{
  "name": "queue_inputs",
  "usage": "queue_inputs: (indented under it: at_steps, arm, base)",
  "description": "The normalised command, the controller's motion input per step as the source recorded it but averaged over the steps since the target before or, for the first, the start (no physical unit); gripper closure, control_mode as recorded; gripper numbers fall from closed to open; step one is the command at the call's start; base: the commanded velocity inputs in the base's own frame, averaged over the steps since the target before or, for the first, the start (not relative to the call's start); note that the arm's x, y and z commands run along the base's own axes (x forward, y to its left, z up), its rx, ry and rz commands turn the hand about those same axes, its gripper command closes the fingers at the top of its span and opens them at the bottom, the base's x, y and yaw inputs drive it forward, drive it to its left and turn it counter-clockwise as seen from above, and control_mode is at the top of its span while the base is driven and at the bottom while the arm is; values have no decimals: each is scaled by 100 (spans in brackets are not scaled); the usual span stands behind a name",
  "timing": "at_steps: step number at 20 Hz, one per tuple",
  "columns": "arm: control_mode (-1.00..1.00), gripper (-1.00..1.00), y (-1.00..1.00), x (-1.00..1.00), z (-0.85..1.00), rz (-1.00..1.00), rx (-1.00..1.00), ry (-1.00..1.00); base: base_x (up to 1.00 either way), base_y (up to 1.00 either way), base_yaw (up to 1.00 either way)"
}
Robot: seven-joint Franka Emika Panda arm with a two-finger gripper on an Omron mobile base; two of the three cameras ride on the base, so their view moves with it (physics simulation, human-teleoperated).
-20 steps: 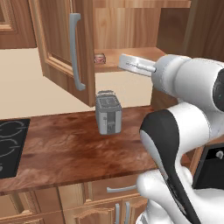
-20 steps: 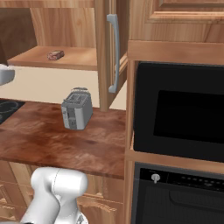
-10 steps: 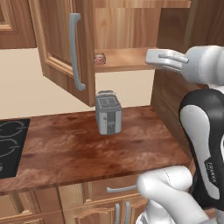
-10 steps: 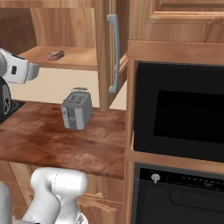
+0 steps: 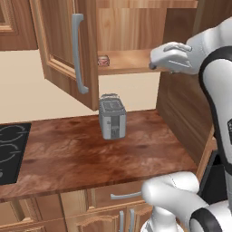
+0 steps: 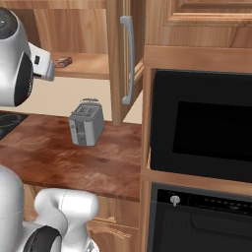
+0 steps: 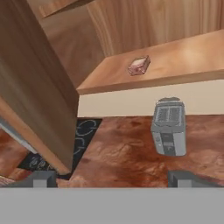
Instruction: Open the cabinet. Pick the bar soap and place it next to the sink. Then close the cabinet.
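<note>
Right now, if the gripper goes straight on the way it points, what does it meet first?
Probably the countertop beside the toaster. The open gripper points down past the cabinet shelf, with the soap above its line. Depth is unclear.

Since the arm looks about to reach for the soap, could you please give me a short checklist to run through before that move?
1. Brown wooden wall cabinet doors swung open: ok.
2. Small pinkish-red bar soap lying free on the cabinet shelf, nothing beside it: ok.
3. Two-finger gripper open and empty: ok.
4. Gripper lined up with the soap: not ok; the soap sits high in the hand view, well away from the fingertips.
5. Left door clear of the hand's path: cannot tell; it stands close on the left of the hand view.
6. Grey toaster below the shelf, out of the reach line: ok.
</note>
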Motion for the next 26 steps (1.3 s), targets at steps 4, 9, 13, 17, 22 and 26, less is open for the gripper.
queue_inputs:
  at_steps: [4,9,13,17,22,26]
  arm:
    - [-100,-100,-9,31,-30,0,-2,6]
    - [-100,-100,-7,63,-52,0,0,-1]
    - [-100,-100,0,66,-11,0,-2,-1]
    - [-100,-100,24,27,20,0,-11,0]
    - [-100,-100,39,9,17,0,-14,-1]
    - [-100,-100,53,1,2,0,-16,-17]
  base:
    - [0,0,0]
    - [0,0,0]
    - [0,0,0]
    - [0,0,0]
    - [0,0,0]
    - [0,0,0]
